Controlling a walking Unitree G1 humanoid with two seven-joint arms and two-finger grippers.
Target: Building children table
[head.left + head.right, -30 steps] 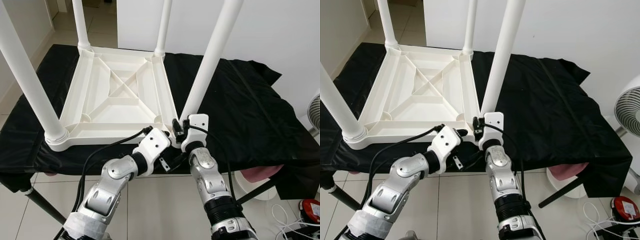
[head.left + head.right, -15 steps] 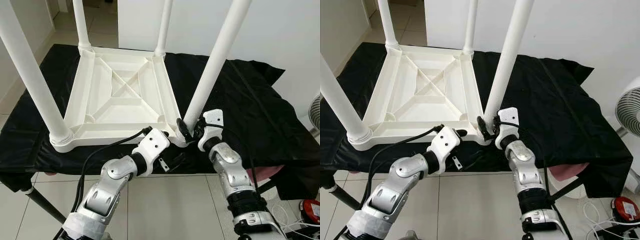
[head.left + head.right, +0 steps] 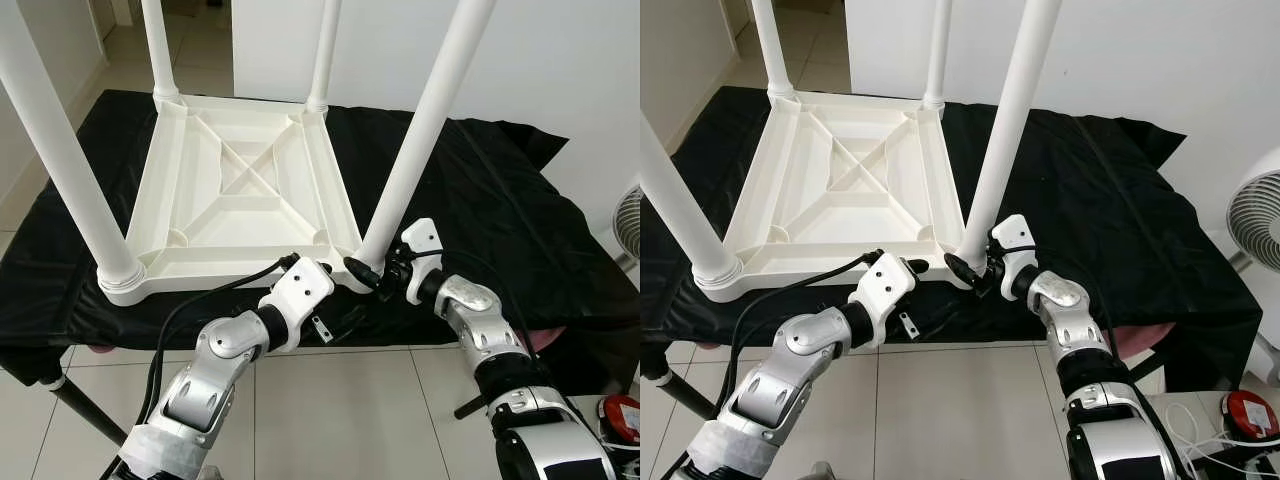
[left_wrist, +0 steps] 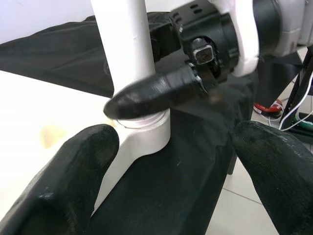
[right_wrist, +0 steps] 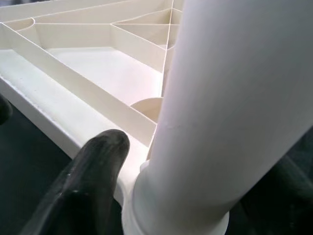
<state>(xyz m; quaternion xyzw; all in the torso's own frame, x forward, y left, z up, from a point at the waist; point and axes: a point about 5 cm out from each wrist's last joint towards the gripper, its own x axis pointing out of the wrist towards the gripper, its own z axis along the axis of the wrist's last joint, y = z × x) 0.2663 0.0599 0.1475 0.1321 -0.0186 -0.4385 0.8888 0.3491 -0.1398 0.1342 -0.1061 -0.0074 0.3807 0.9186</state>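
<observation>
A white children's table (image 3: 220,262) lies upside down on a black cloth, with its legs pointing up. My right gripper (image 3: 378,268) is open around the base of the near right leg (image 3: 420,130), where the leg meets the corner socket. One of its fingers (image 5: 93,171) is beside the leg (image 5: 234,98). My left gripper (image 3: 328,290) stands open at the table's front edge, just left of that corner. Its fingers (image 4: 63,181) are spread wide and hold nothing, and the leg base (image 4: 142,132) lies ahead between them.
The black cloth (image 3: 480,200) covers a work table that drops off at the front edge. Three more legs stand up, at the near left (image 3: 50,150) and at the back (image 3: 160,50). A fan (image 3: 1255,220) and a red object (image 3: 1250,415) are at the right, over a tiled floor.
My right forearm has swung out to the right while its gripper stayed at the leg base, turning around it. The left arm has barely moved.
</observation>
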